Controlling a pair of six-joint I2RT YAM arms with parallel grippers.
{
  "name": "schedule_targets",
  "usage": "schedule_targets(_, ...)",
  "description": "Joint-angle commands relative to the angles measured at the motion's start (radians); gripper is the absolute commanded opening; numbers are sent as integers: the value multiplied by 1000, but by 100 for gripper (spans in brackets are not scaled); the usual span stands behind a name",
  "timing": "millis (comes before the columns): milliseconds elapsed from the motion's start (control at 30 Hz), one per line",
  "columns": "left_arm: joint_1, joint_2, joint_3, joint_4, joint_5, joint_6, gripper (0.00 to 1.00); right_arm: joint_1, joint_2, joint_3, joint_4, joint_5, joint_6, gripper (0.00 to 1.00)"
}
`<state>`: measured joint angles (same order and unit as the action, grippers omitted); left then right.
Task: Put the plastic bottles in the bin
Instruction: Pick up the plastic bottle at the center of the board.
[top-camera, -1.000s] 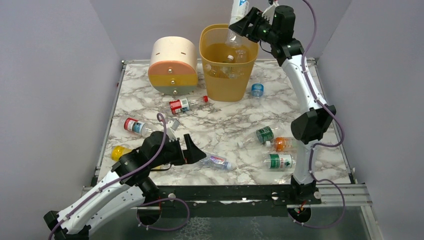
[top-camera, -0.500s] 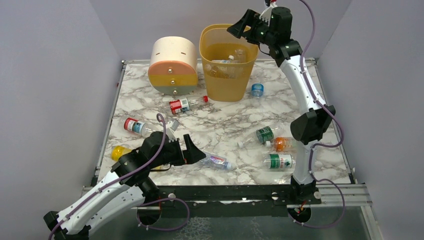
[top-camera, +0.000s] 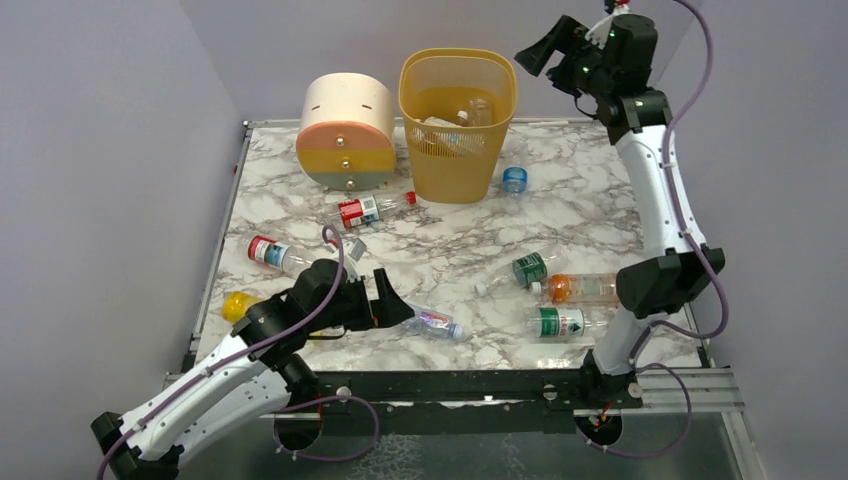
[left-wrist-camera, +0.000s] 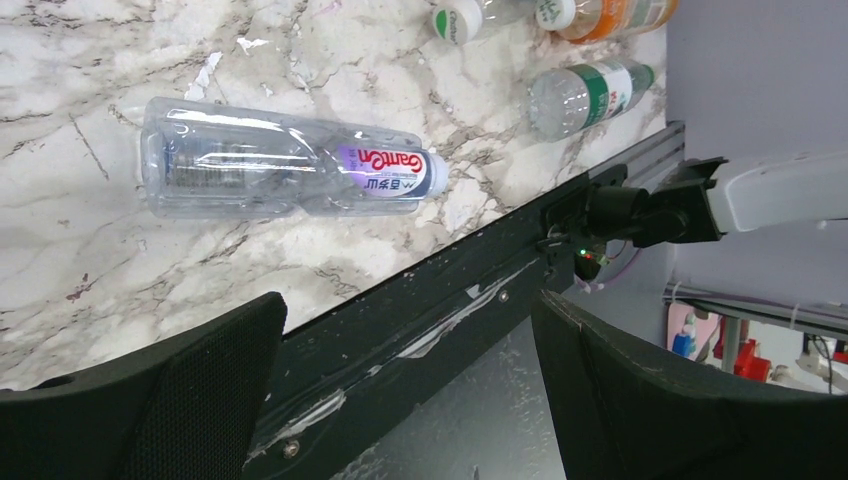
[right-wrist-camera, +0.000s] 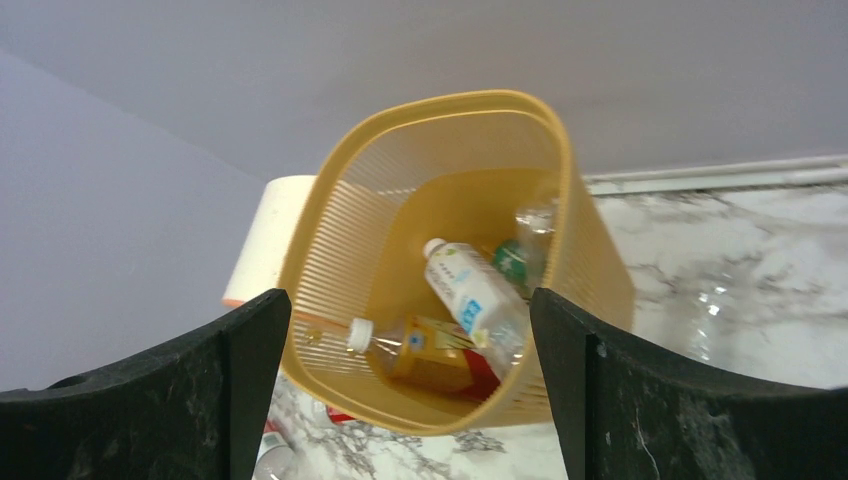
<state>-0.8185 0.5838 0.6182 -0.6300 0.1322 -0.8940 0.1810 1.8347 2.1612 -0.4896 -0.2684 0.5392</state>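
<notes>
**Inspector:** Overhead view; report.

**Operator:** I find the right gripper (top-camera: 552, 45) raised high, up and to the right of the bin (top-camera: 457, 170), jaws spread and empty; the left gripper (top-camera: 388, 303) is low over the table (top-camera: 450, 250) near its front edge, jaws wide, holding nothing; a clear bottle (top-camera: 432, 322) lies just in front of it; several more lie scattered on the marble, among them a red-label bottle (top-camera: 362, 211) in front of the drawer unit (top-camera: 346, 130) and an orange bottle (top-camera: 575, 288) at the right.

**Inspector:** Left wrist?

**Operator:** The clear bottle lies on its side ahead of the open fingers (left-wrist-camera: 180, 390), untouched; it has a purple label at its cap end.

**Inspector:** Right wrist?

**Operator:** I look down into the bin between parted fingers (right-wrist-camera: 150, 400); a white-label bottle (right-wrist-camera: 470, 290) and an amber bottle (right-wrist-camera: 420, 350) lie at the bottom.
</notes>
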Motion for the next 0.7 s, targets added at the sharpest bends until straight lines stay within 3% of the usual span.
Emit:
schedule_targets(0, -3, 40, 51, 13, 34, 47, 99, -74, -107, -134, -79, 71, 10, 92)
schedule_targets(267, -4, 34, 70, 14, 54, 47, 99, -138, -175, -384, -88, 138, -35, 91)
schedule_targets(667, -3, -90, 36, -43, -1, -3, 99, -137, 74, -358, -88, 124, -72, 89)
